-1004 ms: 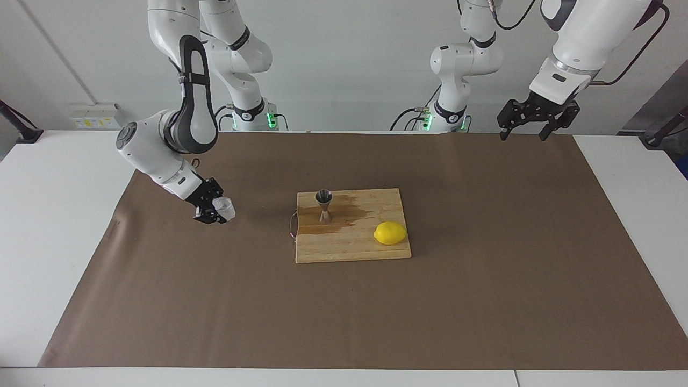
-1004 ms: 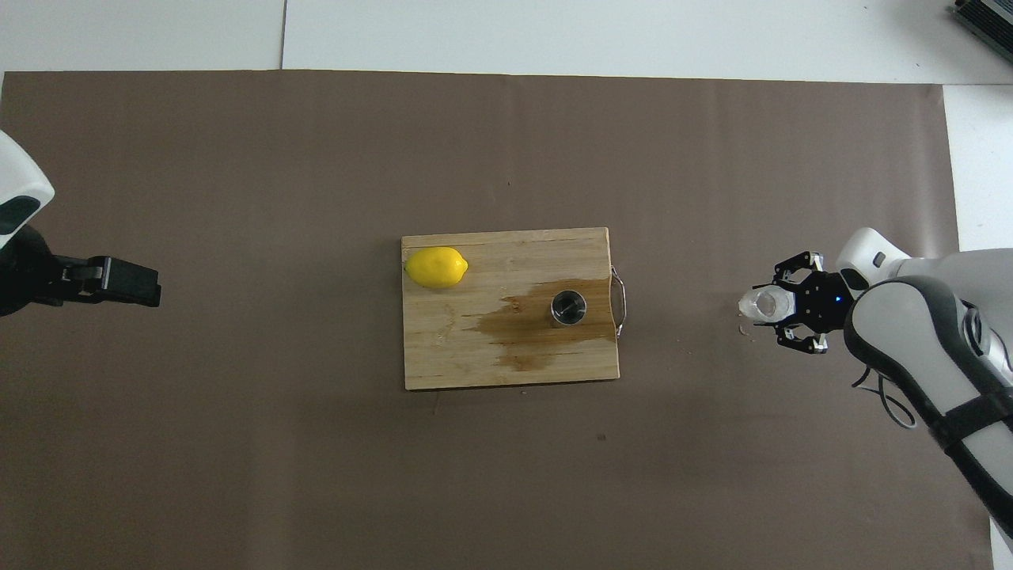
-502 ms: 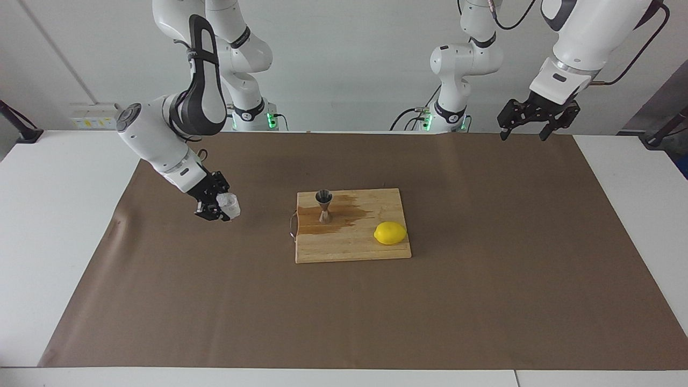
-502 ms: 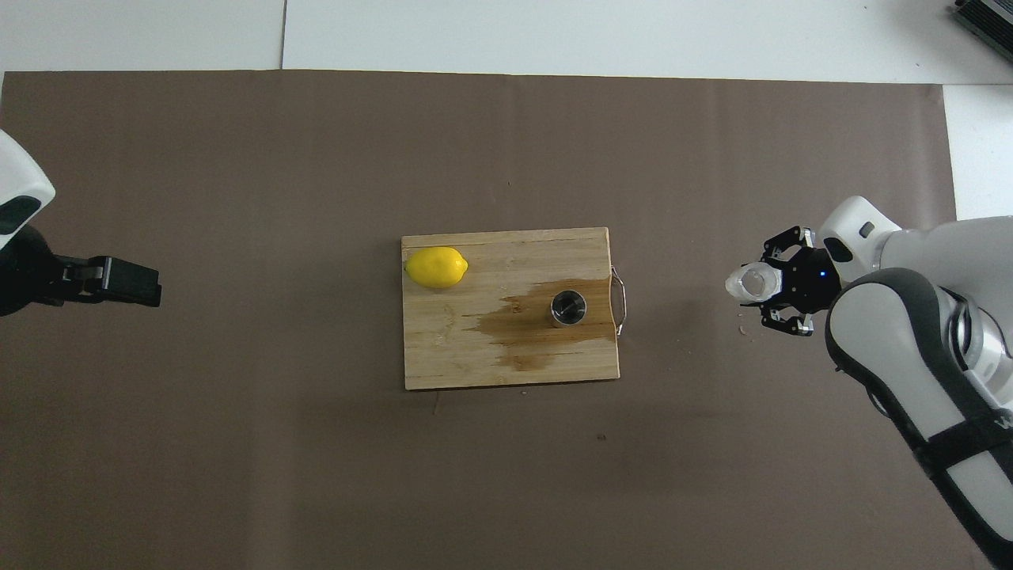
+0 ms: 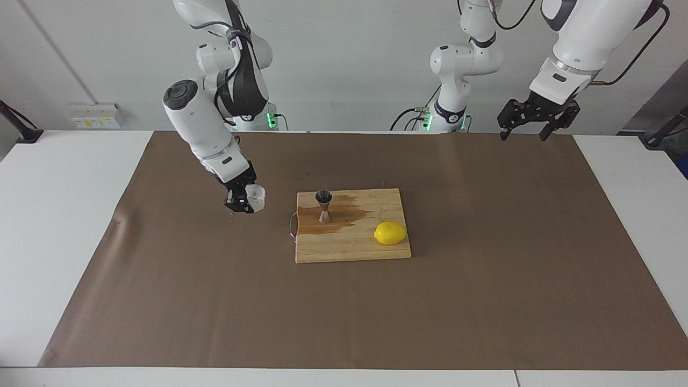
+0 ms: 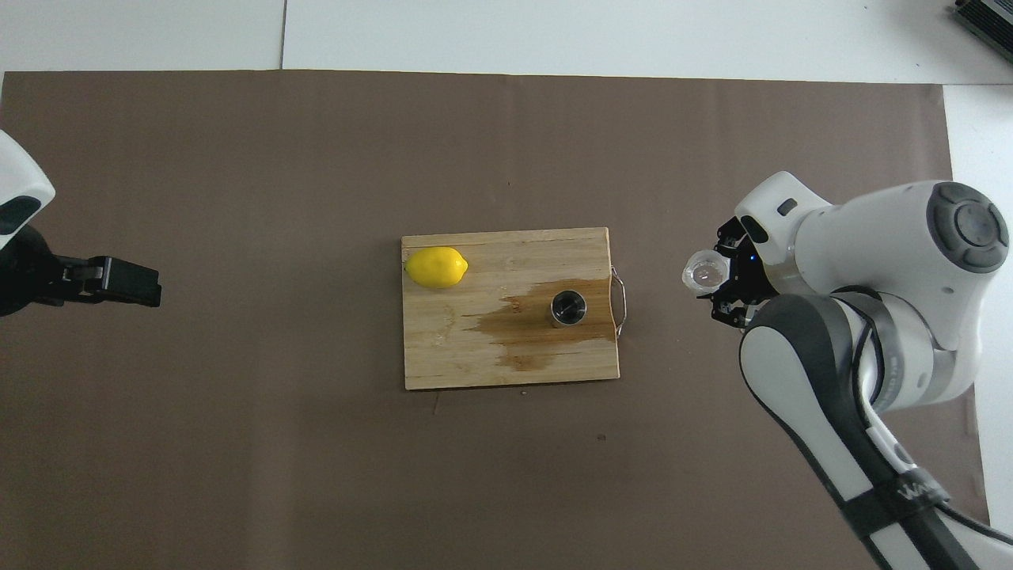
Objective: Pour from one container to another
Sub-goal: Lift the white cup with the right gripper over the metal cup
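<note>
In the facing view, the right gripper [image 5: 248, 203] was clamped on the textured glass cup [image 5: 256, 198], which it had carried from farther toward the right arm's end of the table to just beside the wooden cutting board [image 5: 352, 236], turning it from tilted to nearly upright. The steel jigger [image 5: 324, 206] stood on the board's wet stain, a lemon [image 5: 390, 233] nearby. The left gripper [image 5: 537, 121] waited with its fingers spread wide, holding nothing.

In the overhead view, the cup [image 6: 706, 273], mouth up, had closed on the jigger [image 6: 568, 308], stopping short of the board's handle [image 6: 621, 305]. The pour looked imminent but not begun. The left gripper [image 6: 119, 281] hung over the brown mat [image 6: 237, 435].
</note>
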Controlling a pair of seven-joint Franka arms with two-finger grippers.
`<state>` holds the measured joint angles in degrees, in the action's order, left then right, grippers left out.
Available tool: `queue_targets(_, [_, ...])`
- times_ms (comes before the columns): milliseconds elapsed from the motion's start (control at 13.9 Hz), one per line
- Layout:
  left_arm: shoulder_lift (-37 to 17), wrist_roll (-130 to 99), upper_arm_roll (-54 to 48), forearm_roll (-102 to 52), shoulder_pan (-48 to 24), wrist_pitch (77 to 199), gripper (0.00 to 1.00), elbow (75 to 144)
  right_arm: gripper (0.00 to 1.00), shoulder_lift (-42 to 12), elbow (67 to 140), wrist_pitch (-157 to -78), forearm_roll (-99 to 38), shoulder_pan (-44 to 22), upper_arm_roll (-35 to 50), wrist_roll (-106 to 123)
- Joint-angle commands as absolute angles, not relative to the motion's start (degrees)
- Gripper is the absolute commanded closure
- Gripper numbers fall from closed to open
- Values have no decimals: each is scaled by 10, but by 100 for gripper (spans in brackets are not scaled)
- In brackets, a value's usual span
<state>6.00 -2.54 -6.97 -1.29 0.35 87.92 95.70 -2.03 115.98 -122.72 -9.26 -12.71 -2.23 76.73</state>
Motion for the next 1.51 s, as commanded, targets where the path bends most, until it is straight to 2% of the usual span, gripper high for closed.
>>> queue_targets(0, [75,-28,-69,-13,4,878,0,970,100,-46,1087,-1166,-21,-163,-24,671])
queue_targets(143, [75,-28,-69,-13,4,878,0,970,100,-64,1050,-1136,8,-195,-24,620])
queue_targets(646, [75,-28,-69,-13,4,878,0,970,100,-115,991,-1105,100,-270,-24,547])
queue_targets(1435, [75,-27,-69,-13,4,878,0,970,100,-145,999,-1077,274,-339,-21,536])
